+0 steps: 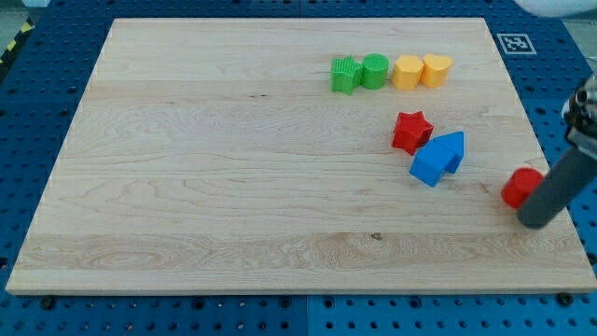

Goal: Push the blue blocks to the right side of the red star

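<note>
You're sitting with my tip right of the blue blocks; no gripper showing. Light, rigid, sliding easily—push flat faces.

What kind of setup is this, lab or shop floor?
Probably a robotics lab bench: a wooden board on a blue perforated base, a fiducial marker at its corner, and toy blocks such as the red star.
</note>
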Motion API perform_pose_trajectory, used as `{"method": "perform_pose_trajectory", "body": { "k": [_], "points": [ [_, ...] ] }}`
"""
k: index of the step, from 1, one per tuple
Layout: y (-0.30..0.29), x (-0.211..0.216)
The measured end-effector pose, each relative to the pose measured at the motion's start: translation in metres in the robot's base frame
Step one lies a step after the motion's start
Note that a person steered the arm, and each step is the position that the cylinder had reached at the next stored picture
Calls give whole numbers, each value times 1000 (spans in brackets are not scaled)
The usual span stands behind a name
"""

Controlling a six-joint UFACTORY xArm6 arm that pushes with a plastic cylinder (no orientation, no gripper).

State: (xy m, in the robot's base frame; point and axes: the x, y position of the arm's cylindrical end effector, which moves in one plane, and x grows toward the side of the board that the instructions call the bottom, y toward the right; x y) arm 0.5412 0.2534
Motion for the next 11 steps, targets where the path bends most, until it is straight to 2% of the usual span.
{"method": "perform_pose_trajectory", "body": {
  "k": [1,3,5,6,7,8,9,10,11],
  "points": [
    [0,-21],
    [4,-3],
    [-80,9],
    [-113,-4],
    [-104,-39],
    [-73,-54],
    [-72,-50],
    [-114,-44],
    [-169,-66]
  ]
}}
